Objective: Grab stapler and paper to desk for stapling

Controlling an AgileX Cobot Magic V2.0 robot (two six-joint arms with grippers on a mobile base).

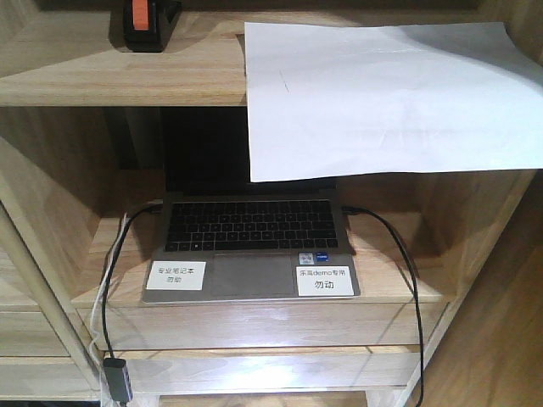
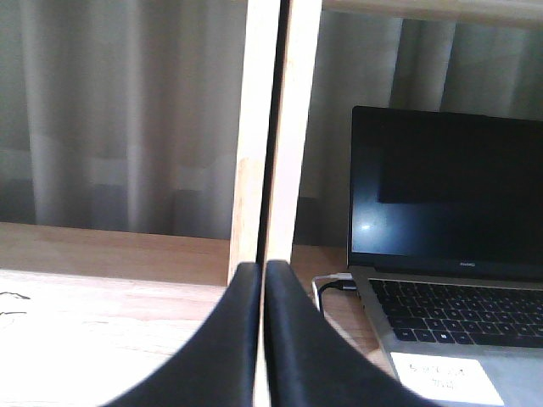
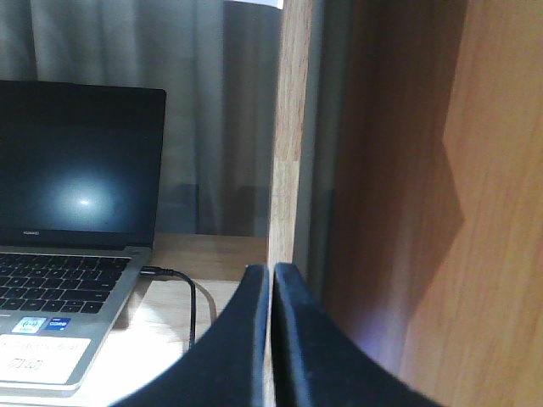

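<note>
My left fingers (image 2: 233,339) and right fingers (image 3: 242,339) are both pinched shut, empty; stapler (image 1: 144,24) and paper (image 1: 382,93) sit on the top shelf (image 1: 85,76), and I reckon that floppy overhanging sheet slides onto the laptop (image 1: 250,225) if nudged.

A light-wood shelf unit (image 1: 102,85) fills the front view, its compartments stacked, with bright glare on the lower front boards (image 1: 254,326). Straight ahead of the left jaws stands a pale upright post (image 2: 263,127), and behind it hangs a grey pleated curtain (image 2: 127,119). Ahead of the right jaws rises another upright (image 3: 288,127). To their right is a darker brown wooden panel (image 3: 475,212), partly in shadow.
</note>
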